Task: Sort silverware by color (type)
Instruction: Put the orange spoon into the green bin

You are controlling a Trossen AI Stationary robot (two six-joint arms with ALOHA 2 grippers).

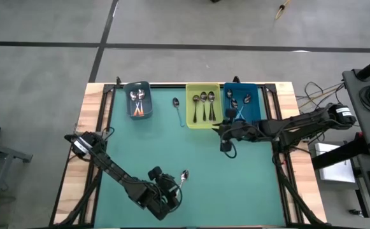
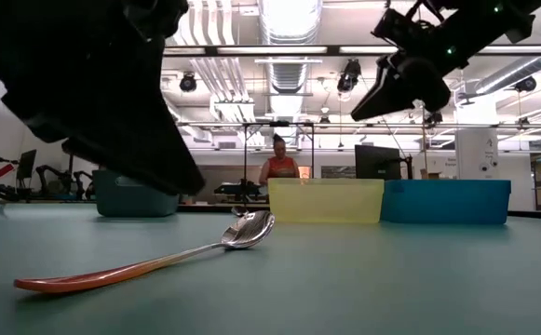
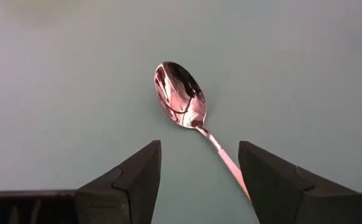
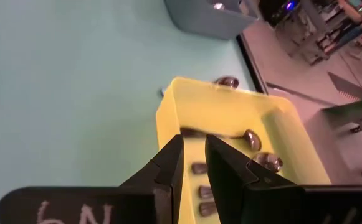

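Two left fingers (image 3: 134, 180) spread wide, holding nothing; orange spoon (image 3: 184, 99) flat on mat, handle running toward one finger, bowl just ahead of gap. Right gripper (image 4: 194, 163) nearly closed, empty, over yellow bin (image 4: 168, 118).

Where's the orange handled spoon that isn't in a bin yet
In the high view the orange-handled spoon lies on the green mat near the table's front edge, just ahead of the open left gripper, far from the three bins at the back.

Three bins (image 1: 137, 84) sitting along the table edge; two loose spoons (image 1: 183, 176) lying on the mat; two grippers (image 1: 169, 191) showing
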